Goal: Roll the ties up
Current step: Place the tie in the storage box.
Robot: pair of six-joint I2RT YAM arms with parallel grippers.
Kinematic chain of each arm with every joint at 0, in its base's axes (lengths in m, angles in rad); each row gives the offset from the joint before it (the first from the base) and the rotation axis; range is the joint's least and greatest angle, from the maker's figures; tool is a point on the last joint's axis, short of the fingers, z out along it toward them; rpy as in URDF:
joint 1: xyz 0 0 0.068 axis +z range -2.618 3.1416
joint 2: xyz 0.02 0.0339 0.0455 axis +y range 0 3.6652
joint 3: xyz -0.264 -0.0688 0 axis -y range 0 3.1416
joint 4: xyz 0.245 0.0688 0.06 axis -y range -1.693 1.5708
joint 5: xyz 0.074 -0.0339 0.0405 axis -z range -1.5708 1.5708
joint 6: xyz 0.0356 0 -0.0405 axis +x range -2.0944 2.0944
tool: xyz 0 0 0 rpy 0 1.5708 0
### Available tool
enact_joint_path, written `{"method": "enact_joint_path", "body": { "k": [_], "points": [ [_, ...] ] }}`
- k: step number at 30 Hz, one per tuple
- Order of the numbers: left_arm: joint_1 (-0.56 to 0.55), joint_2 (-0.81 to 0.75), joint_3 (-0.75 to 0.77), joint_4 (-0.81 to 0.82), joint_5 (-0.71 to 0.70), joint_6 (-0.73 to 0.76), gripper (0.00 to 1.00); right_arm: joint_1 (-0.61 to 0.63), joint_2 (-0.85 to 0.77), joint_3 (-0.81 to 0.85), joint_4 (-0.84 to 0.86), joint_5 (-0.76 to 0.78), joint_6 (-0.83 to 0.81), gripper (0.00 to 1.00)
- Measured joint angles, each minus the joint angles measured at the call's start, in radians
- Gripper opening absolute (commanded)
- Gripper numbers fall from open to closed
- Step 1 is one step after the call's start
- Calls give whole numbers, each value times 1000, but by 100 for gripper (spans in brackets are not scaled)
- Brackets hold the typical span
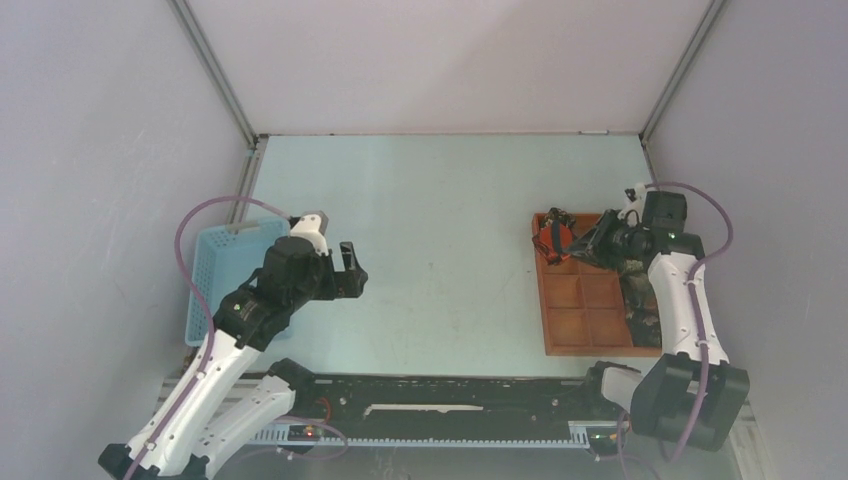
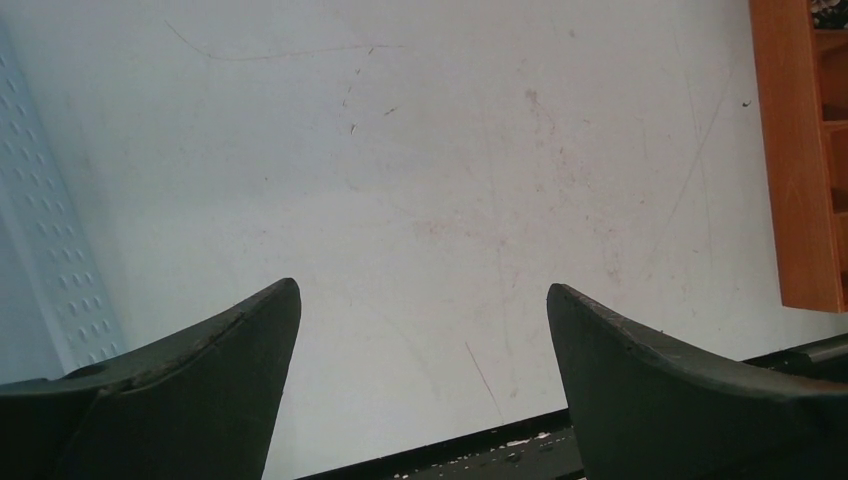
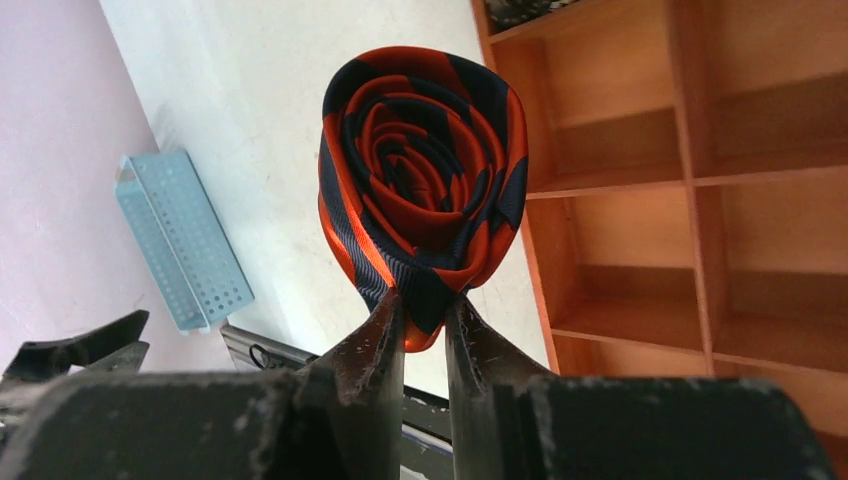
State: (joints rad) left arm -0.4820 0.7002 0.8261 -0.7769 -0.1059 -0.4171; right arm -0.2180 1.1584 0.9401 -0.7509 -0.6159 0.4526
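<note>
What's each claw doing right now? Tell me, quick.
Left claw: open, holding nothing.
Right claw: closed on the rolled red-orange and black striped fabric necktie.

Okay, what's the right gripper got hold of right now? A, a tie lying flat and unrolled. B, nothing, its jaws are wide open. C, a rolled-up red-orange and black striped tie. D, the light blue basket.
C: in the right wrist view the right gripper pinches the lower edge of the rolled striped tie, whose spiral faces the camera.
</note>
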Motion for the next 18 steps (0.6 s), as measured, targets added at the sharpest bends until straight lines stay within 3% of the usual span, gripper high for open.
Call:
{"method": "enact_joint_path", "body": {
  "k": [18],
  "points": [
    [0,-39,-60,23,7,0,100,-88,124,-22,-32,40,3,0]
  ]
}}
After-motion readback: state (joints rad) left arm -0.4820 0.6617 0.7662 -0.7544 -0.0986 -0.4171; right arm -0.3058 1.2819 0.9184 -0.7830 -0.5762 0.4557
